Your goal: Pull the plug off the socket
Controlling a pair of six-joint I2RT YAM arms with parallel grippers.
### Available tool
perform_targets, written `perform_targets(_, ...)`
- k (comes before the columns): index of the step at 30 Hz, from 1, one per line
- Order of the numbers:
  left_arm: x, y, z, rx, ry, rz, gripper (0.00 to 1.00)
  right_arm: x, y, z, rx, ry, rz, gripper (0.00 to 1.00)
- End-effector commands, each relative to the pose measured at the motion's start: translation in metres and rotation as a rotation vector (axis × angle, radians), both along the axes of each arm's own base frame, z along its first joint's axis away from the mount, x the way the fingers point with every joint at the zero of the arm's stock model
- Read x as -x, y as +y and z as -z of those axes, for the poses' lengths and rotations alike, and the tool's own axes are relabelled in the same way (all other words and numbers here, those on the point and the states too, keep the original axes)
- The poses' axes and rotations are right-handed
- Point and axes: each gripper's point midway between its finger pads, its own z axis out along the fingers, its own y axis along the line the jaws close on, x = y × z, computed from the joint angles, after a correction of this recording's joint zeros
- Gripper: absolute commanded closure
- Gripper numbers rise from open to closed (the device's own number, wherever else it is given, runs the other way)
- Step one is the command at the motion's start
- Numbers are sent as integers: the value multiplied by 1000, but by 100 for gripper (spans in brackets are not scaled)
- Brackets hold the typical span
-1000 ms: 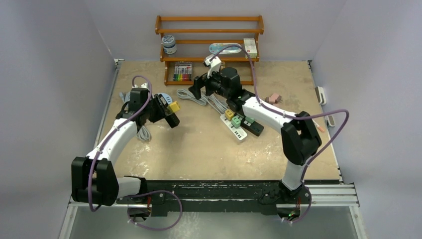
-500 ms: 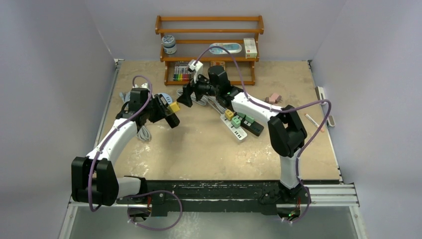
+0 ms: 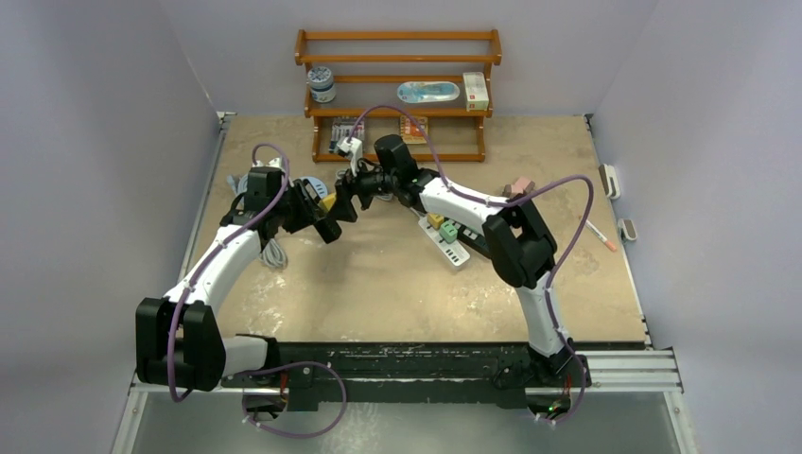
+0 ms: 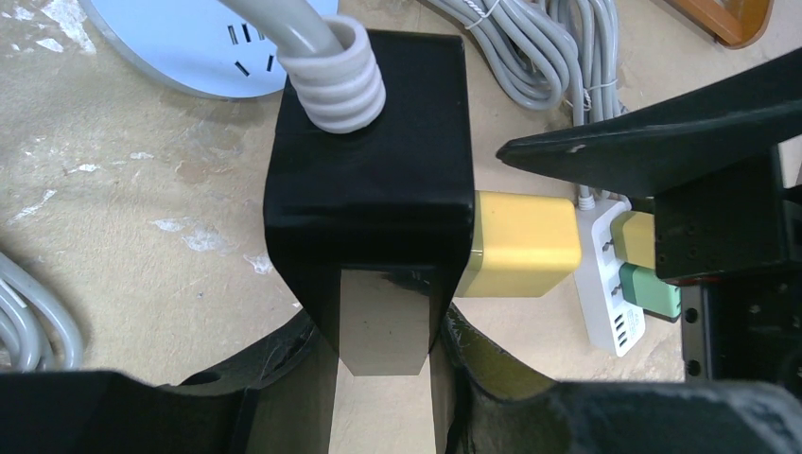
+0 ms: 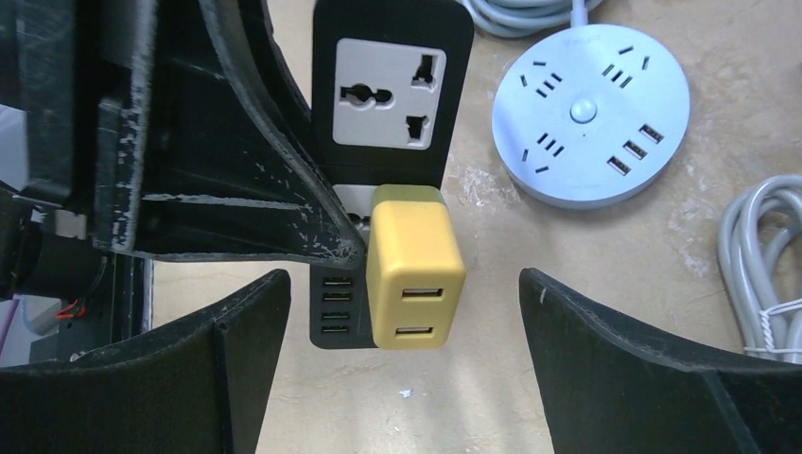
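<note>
Left gripper (image 3: 320, 216) at left, clamped on one black socket block (image 4: 369, 161), apparently held clear of the table, contact points mostly hidden. Seated in the block's face: one yellow plug (image 5: 414, 265). At right, right gripper (image 5: 402, 284) spread wide and empty, a finger either side of the plug. Grasp step in hand; next, closing squarely, then pulling straight out. Beyond, one round power strip (image 5: 591, 113).

Overhead wide — wrist views share plug (image 5: 416, 274).
</note>
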Motion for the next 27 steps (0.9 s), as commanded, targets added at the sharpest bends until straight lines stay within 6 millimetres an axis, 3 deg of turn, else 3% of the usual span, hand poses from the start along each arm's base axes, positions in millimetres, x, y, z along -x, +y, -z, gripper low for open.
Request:
perform_targets(1,-20,-1,-43,-4,-164,30,100,5,12,-27,-46,-40,-54,10)
perform_targets(5,-19,-1,-42,-7,-165,30,100,9,17,-21,-36,-29,-64,11)
perform_targets(8,-19,1,-42,-13,-170,22,100,15,20,-16,-33,-12,-82,26)
perform_targets(11,-20,5,-40,-28,-166,3,100,21,22,-14,-33,7,-105,64)
perform_targets(12,-20,5,-38,-30,-163,0,100,23,22,-15,-33,11,-106,85)
perform_targets(13,-20,6,-37,-30,-159,-2,100,23,22,-15,-30,13,-105,98)
perform_targets(17,-21,8,-33,-33,-156,-21,100,25,18,-20,-24,0,-97,100)
perform_targets(21,-21,20,-26,-81,-130,-74,100,29,9,-41,-45,-27,-75,100)
perform_targets(23,-19,28,-19,-110,-100,-101,100,-13,-5,-50,21,-154,180,100)
perform_targets(25,-18,34,-10,-126,-66,-124,100,-40,-23,-57,133,-297,414,100)
perform_targets(27,-18,37,-4,-126,-47,-140,100,-34,-23,-64,144,-335,423,100)
